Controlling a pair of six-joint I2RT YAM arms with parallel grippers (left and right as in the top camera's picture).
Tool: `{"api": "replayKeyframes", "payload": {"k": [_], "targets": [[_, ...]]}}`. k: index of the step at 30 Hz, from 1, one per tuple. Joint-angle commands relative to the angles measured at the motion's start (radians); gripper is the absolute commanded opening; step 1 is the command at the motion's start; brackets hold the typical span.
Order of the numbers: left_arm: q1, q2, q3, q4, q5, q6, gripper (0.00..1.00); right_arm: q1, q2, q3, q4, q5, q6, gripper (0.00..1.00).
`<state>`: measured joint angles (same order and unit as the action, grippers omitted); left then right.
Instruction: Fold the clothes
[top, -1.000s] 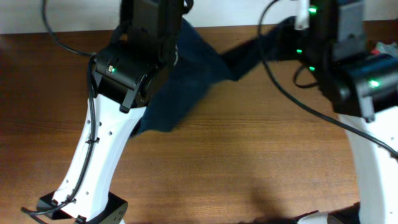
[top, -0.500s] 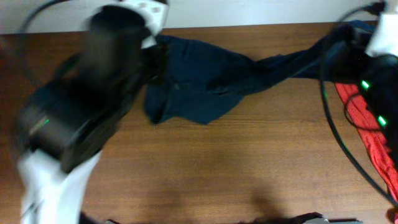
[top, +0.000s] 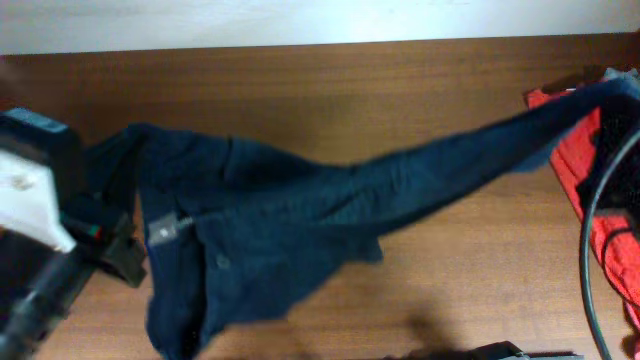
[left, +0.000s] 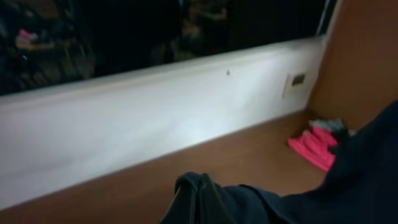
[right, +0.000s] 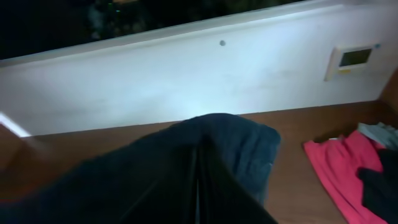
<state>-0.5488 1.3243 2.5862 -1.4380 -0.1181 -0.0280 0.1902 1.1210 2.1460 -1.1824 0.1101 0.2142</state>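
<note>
The clothes, one dark navy garment (top: 300, 215), are stretched above the wooden table (top: 330, 90) from the left edge up to the far right. Its wide part hangs crumpled at the left; a long narrow part (top: 500, 150) runs up to the right. My left gripper (left: 200, 199) is shut on a bunched fold of the clothes (left: 261, 202). Dark cloth (right: 161, 168) drapes over both sides of my right gripper (right: 198, 180), which is shut on the garment's other end. In the overhead view the left arm (top: 30, 205) sits at the left edge.
A bright red garment (top: 600, 230) lies at the right edge, also visible as the red garment (left: 314, 146) and the red garment (right: 339, 168). A small grey-teal cloth (right: 376, 132) lies behind it. A white wall (right: 186, 74) borders the table's back.
Both arms have swung apart, left arm to the left edge and right arm to the right. The garment went from a bunch at the back to a long stretch above the table.
</note>
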Motion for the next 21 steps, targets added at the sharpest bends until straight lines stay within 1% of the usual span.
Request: {"api": "replayKeyframes", "payload": {"k": [1,6,9,11,18,21], "targets": [[0.002,0.043,-0.010,-0.017,0.016,-0.029,0.00,-0.007,0.002,0.003,-0.001,-0.042,0.016,0.04],[0.002,0.104,-0.010,-0.037,-0.086,-0.029,0.00,-0.007,0.035,0.003,-0.023,-0.127,0.031,0.04],[0.009,0.176,-0.010,-0.035,-0.153,-0.029,0.00,-0.007,0.102,0.003,-0.035,-0.168,0.031,0.04],[0.033,0.218,-0.010,-0.032,-0.157,-0.029,0.00,-0.007,0.146,0.003,-0.046,-0.180,0.031,0.04],[0.194,0.364,-0.010,-0.037,-0.147,-0.058,0.00,-0.007,0.313,0.003,-0.045,-0.178,0.023,0.04],[0.258,0.433,-0.014,-0.044,-0.077,-0.058,0.00,-0.007,0.379,0.003,-0.044,-0.179,0.024,0.04]]}}
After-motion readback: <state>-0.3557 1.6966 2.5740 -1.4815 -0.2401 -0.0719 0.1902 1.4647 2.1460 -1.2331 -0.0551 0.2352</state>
